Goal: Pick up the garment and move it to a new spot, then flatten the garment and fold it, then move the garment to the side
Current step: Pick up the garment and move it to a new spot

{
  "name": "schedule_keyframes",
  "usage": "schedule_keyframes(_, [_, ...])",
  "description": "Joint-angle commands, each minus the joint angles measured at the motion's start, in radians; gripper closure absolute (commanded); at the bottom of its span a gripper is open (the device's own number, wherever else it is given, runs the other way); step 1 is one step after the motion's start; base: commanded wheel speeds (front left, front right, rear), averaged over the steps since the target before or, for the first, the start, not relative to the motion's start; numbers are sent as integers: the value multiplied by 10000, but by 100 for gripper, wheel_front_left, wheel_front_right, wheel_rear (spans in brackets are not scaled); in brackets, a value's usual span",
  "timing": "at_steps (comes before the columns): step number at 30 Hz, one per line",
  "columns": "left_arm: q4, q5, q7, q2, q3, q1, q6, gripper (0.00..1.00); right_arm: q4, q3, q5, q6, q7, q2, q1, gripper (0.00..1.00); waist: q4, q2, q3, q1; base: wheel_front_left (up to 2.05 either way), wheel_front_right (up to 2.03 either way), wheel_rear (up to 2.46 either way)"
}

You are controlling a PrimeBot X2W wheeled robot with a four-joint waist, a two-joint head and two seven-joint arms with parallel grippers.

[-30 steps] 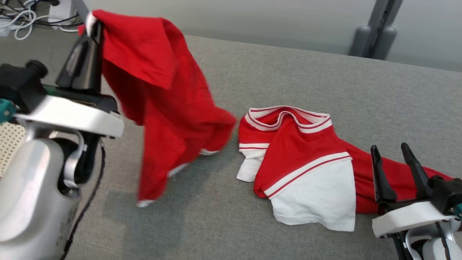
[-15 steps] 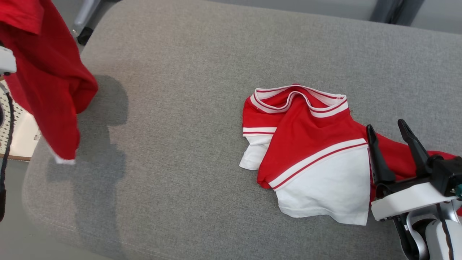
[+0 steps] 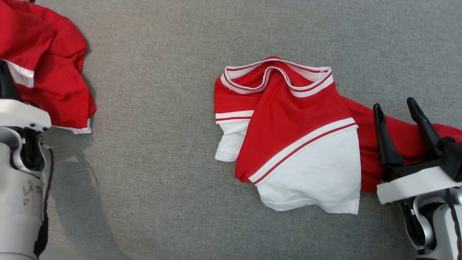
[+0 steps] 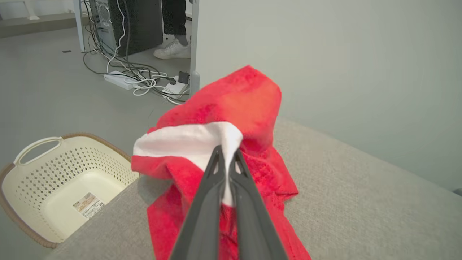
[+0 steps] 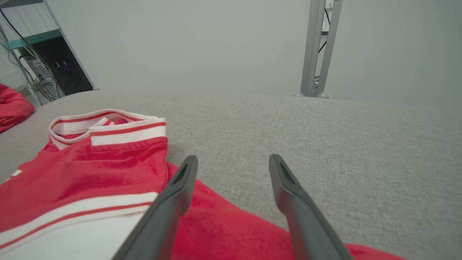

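Note:
A red garment [image 3: 54, 65] with white trim bunches at the far left of the grey cushion [image 3: 155, 151]. My left gripper [image 4: 227, 151] is shut on its white band [image 4: 187, 142], and the red cloth [image 4: 249, 104] drapes down over the fingers to the cushion. A second red and white garment [image 3: 292, 133] lies crumpled right of centre, collar [image 3: 278, 72] at the far side. My right gripper [image 3: 394, 104] stands open over its red right-hand part [image 5: 223, 231], nothing between the fingers [image 5: 180, 187].
A cream perforated basket [image 4: 54, 180] stands on the floor beside the cushion's left end. Cables and a power strip [image 4: 137, 79] and a person's shoe [image 4: 173, 50] lie beyond it. A metal post [image 5: 317, 47] rises behind the cushion.
The head view has swung down onto the cushion. The held garment, which hung high from my left gripper, now sits lower and bunched at the left. The right gripper stays open.

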Motion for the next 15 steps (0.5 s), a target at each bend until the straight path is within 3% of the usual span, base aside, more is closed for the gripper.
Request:
schedule_keyframes(1, [50, 69, -36, 5, 83, 94, -84, 100, -31, -6, 45, 3, -25, -62, -111, 0, -88, 0, 73, 0, 0, 0, 0])
schedule_keyframes(6, [409, 400, -42, -538, 627, 575, -408, 100, 126, -40, 53, 3, -112, -22, -145, 0, -149, 0, -52, 0, 0, 0, 0])
schedule_keyframes(7, [366, 501, -43, -613, 748, 713, -453, 62, 161, -42, 56, 1, -133, -2, -133, 0, -156, 0, -120, 0, 0, 0, 0])
schedule_keyframes(8, [290, 644, -40, -705, 853, 853, -482, 7, 194, -41, 71, 3, -171, 16, -118, 0, -163, 0, -197, 0, 0, 0, 0])
schedule_keyframes(9, [115, 849, -30, -744, 961, 993, -520, 0, 240, -48, 95, 3, -212, 35, -108, 0, -177, 0, -286, 0, 0, 0, 0])
schedule_keyframes(15, [-1890, 2219, -31, -1179, 1923, 2341, -495, 0, 673, -153, 188, 3, -553, 214, -24, 0, -314, 0, -993, 0, 0, 0, 0])
